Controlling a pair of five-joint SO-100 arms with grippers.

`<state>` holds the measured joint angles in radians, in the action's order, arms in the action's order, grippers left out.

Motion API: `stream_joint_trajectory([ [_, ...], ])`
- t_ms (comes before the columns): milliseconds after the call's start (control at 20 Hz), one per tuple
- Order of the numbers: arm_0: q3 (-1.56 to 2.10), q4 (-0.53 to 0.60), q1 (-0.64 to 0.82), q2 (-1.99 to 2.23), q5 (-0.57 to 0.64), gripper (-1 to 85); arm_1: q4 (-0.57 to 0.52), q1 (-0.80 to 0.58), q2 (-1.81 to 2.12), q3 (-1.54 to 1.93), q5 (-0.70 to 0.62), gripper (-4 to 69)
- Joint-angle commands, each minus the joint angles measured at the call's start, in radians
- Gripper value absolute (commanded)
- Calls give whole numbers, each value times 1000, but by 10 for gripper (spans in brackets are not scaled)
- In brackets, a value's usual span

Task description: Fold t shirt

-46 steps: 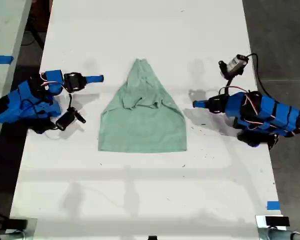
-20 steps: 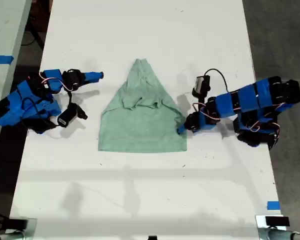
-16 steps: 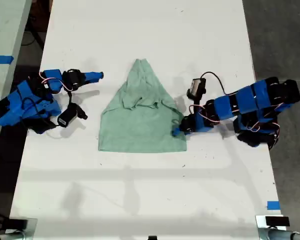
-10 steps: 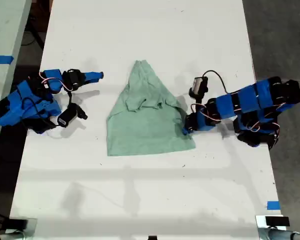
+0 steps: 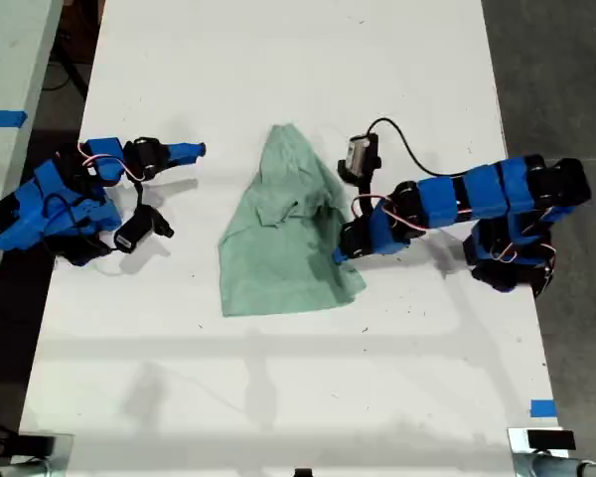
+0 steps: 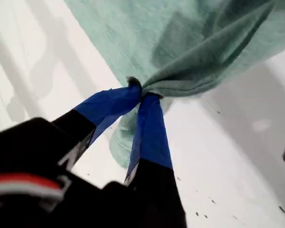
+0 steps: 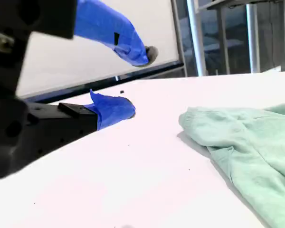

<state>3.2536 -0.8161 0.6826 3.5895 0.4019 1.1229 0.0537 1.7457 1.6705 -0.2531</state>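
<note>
My first end effector (image 6: pixel 141 92) pinches the pale mint-green cloth t shirt (image 5: pixel 283 229) edge; shirt body lies toward my spread, idle second end effector (image 7: pixel 133 80).

The t shirt (image 5: pixel 283 234) lies mid-table (image 5: pixel 278 60). My first gripper (image 5: pixel 344 250) reaches in from the exterior view's right — pinching its right edge. My second gripper (image 5: pixel 194 152) sits well apart on that view's left — jaws parted, near the far tip.

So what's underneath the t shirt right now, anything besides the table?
Only the white table shows around the t shirt. My first gripper pinches one edge, raising it slightly, with bare table beneath. What lies under the flat middle is covered.
</note>
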Motion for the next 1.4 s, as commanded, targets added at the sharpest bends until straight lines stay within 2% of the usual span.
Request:
stream_joint_trajectory([
  [0, 41, 0, 0, 8, -17, 135, -5, 61, -196, -318, -67, 16],
  [100, 41, 0, 0, 8, -18, 135, -5, 72, -359, -466, -92, 16],
  [150, 41, -2, 0, 8, -18, 135, -5, 77, -405, -508, -97, 116],
  [250, 41, -2, -2, 8, -18, 135, 9, 78, -408, -528, -103, 258],
  [400, 41, -2, 0, 8, -15, 136, 86, 74, -296, -520, -104, 282],
  [600, 41, -2, 2, 8, -15, 136, 201, 54, -64, -408, -84, 273],
  [700, 41, -2, 2, 8, -15, 136, 202, 26, 130, -207, -41, 259],
  [750, 41, -2, 2, 8, -15, 135, 169, 5, 247, -66, -25, 255],
  [800, 41, -2, 2, 8, -15, 134, 118, -23, 380, 95, -17, 197],
  [850, 41, 0, 2, 8, -15, 130, 58, -61, 518, 272, -28, 36],
  [1000, 41, 2, 0, 8, -15, 79, -176, -224, 933, 839, -166, 19],
  [1100, 41, 3, 0, 8, -15, 71, -221, -342, 1200, 1118, -253, 19],
  [1200, 41, 3, -5, 8, -17, 72, -152, -445, 1489, 1270, -344, 19],
  [1300, 41, 2, -6, 8, -21, 98, 2, -551, 1766, 1370, -390, 19],
  [1350, 41, 0, -5, 8, -26, 107, -6, -560, 1744, 1391, -390, 19],
])
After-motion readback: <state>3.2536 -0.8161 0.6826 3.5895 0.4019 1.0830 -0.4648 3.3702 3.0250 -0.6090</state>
